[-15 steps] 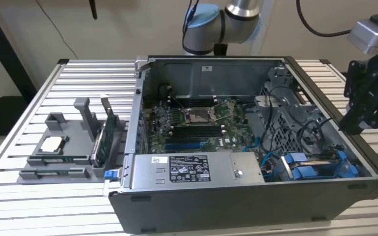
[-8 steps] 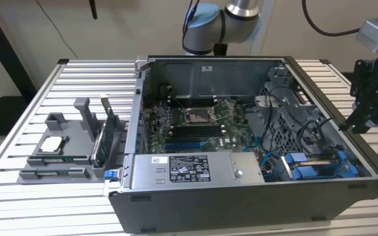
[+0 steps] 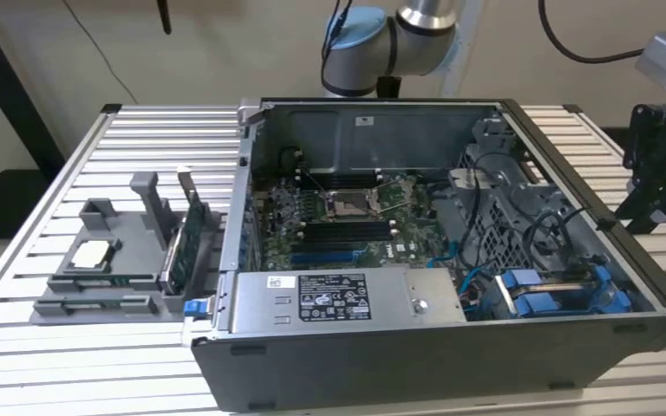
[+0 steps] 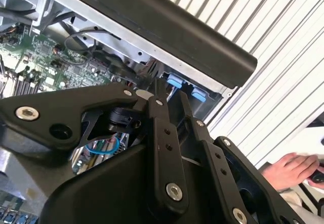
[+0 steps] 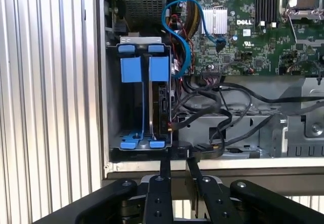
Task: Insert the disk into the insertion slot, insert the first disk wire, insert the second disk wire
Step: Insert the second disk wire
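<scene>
The open computer case lies on a slatted table. The insertion slot, a dark bay with blue rails, is at the case corner by the exterior view's right. The disk stands on edge inside it behind blue carrier tabs. Black and blue wires run beside the bay; I cannot tell whether any is plugged into the disk. My gripper hovers just outside the case wall by the bay, its black fingers a narrow gap apart with nothing between them. In the exterior view the gripper is past the case's right rim.
A grey labelled power-supply box lies beside the bay, with the motherboard behind it. A grey fixture holding parts stands at the exterior view's left. A person's hand rests beyond the table edge.
</scene>
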You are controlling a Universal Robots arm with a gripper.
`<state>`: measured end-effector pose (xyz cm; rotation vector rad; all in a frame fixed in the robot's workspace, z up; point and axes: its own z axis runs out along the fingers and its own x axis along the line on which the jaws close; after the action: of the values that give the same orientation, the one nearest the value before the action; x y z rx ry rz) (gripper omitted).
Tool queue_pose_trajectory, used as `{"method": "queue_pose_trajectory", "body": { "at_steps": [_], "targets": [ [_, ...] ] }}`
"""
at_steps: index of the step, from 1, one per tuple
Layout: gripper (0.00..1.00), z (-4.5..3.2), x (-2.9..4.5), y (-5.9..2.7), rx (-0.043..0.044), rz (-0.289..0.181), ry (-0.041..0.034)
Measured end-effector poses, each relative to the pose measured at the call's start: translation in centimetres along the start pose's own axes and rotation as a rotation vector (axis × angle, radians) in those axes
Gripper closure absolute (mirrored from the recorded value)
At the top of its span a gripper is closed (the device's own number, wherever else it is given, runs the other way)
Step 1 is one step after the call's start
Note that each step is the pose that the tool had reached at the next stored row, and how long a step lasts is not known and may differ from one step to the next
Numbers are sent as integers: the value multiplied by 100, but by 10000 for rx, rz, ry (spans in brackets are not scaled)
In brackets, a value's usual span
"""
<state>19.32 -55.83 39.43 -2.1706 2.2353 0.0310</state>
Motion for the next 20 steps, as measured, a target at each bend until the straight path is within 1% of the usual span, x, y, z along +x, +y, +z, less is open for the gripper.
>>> {"method": "queue_pose_trajectory", "body": {
  "at_steps": [3, 8, 11, 13, 20],
  "targets": [
    [73, 2, -47, 0, 0, -2, 0],
    [73, 5, -175, 3, 0, -3, 3],
    [73, 8, -239, 6, 0, -1, 0],
    [73, 9, -257, 6, 0, -1, 0],
    [73, 10, -271, 6, -4, -2, 1]
  ]
}}
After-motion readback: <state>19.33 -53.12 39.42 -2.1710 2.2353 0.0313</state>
